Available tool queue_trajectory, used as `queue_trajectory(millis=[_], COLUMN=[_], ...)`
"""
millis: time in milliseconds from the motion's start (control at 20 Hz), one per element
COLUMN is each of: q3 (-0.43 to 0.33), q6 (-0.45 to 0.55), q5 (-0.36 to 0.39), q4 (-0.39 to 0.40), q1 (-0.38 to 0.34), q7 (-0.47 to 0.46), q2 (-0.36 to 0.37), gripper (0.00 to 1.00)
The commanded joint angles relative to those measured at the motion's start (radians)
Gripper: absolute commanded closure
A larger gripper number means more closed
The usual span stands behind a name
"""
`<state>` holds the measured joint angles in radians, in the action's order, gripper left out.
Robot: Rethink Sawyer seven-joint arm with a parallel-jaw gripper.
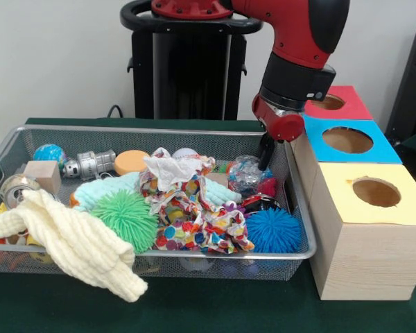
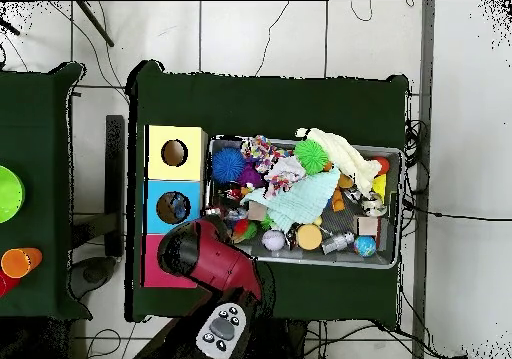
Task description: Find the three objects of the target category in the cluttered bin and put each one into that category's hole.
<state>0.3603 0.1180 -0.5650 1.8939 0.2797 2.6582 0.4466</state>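
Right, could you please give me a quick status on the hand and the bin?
Hand low in the mesh bin, beside the crinkly plastic piece; grip unclear. Blue-panel hole has a shiny bluish piece in it. Patterned cloth and spiky balls crowd nearby.

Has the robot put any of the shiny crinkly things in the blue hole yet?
I can see at least one done: the blue hole shows a crinkly bluish piece inside. Right now the gripper is down in the wire bin, right beside one crinkly plastic piece; whether it has grabbed it is unclear. So part of the job is done.
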Motion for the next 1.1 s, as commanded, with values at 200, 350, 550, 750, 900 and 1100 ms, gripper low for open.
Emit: queue_trajectory(millis=[200, 350, 550, 750, 900, 1100], q3=[0.069, 0.085, 0.127, 0.147, 0.155, 0.171], q6=[0.139, 0.154, 0.204, 0.252, 0.266, 0.289], q5=[-0.007, -0.007, -0.002, 0.007, 0.012, 0.015], q4=[-0.116, -0.121, -0.134, -0.148, -0.151, -0.156], q1=[0.038, 0.053, 0.084, 0.096, 0.1, 0.115], q7=[0.121, 0.128, 0.137, 0.137, 0.134, 0.141], q2=[-0.063, -0.065, -0.052, -0.042, -0.036, -0.032], gripper=[1.0, 1.0, 1.0, 1.0, 1.0, 1.0])
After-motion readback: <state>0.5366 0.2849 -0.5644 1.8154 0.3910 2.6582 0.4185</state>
